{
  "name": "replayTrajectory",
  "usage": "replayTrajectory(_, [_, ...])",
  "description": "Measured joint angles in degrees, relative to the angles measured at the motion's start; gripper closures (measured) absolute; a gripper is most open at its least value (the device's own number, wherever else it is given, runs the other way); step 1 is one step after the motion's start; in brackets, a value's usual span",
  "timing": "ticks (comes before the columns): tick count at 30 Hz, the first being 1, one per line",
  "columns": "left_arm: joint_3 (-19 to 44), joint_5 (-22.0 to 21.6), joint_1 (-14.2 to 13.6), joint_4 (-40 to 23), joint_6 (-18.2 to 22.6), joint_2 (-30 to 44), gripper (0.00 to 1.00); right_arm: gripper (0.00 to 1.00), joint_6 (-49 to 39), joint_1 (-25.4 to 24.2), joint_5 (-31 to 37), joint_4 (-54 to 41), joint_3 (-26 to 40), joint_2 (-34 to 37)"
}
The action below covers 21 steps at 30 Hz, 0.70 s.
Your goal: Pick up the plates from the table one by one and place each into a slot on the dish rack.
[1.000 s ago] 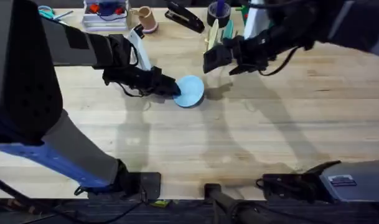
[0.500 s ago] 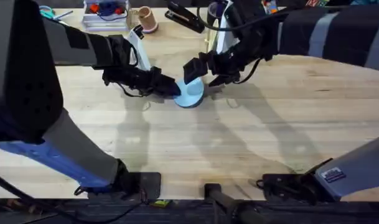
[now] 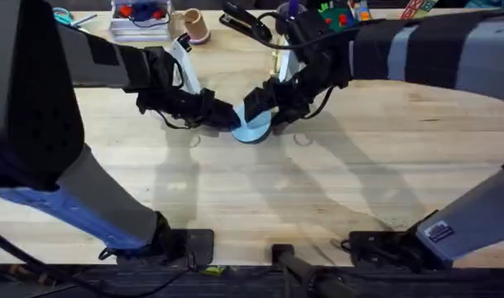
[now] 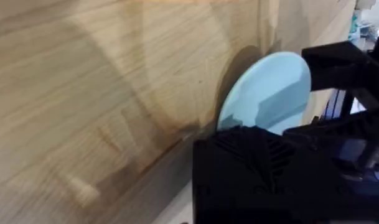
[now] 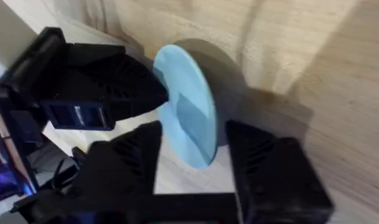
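**A:** Status: the pale blue plate (image 3: pixel 253 126) sits mid-bench, toward the far edge, held nearly flat. Left end effector (image 3: pixel 229 117) is clamped on the plate's left edge. Right end effector (image 3: pixel 262 103) is spread, its two fingers (image 5: pixel 264 165) straddling the opposite rim, not yet closed.

**B:** Looks like a handover. Risks?

**A:** Main one, as a judgement: timing. If the left lets go before the right has closed, the plate drops flat on the bench (image 3: pixel 334 182) or rolls. If both grip and one arm pulls, the plate twists out of the weaker pinch.

**B:** Grip quality on the right?

**A:** In the right wrist view the plate (image 5: pixel 188 106) runs edge-on between the fingers, so alignment looks fine. It's thin and smooth, though, so a shallow bite at the rim could slip once the plate is lifted.

**B:** Collision?

**A:** The two end effectors are very near each other across the plate. The left wrist view shows the right one (image 4: pixel 338 81) just past the plate (image 4: pixel 270 93). Any sideways correction could knock them together.

**B:** Arm poses?

**A:** Left arm reaches in from the left edge, wrist slanted down. Right arm crosses over from the far right, wrist angled down toward the plate. Can't make out the rack clearly.
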Motion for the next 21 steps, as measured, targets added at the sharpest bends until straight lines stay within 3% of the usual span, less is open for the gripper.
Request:
replayTrajectory(2, [0.0, 0.0, 0.0, 0.0, 0.0, 0.0, 0.959, 0.542, 0.2, 0.3, -0.1, 0.1, 0.0, 0.0])
replayTrajectory(5, [0.0, 0.1, 0.2, -0.1, 0.0, 0.0, 0.959, 0.921, 0.6, 0.1, -0.4, -0.2, 0.0, 0.0])
replayTrajectory(6, [0.0, 0.4, 0.4, -0.1, 0.0, 0.0, 0.959, 0.954, 0.7, -0.3, -1.4, 0.0, 0.1, -0.2])
replayTrajectory(15, [0.2, 0.8, 0.5, -0.2, -0.5, 0.0, 0.959, 0.970, 0.7, -0.2, -1.7, 0.3, 0.5, -0.5])
replayTrajectory(21, [2.6, -2.0, -0.1, -2.9, -0.6, 0.0, 0.960, 0.970, 0.1, -0.3, -1.0, 0.5, 0.5, -2.0])
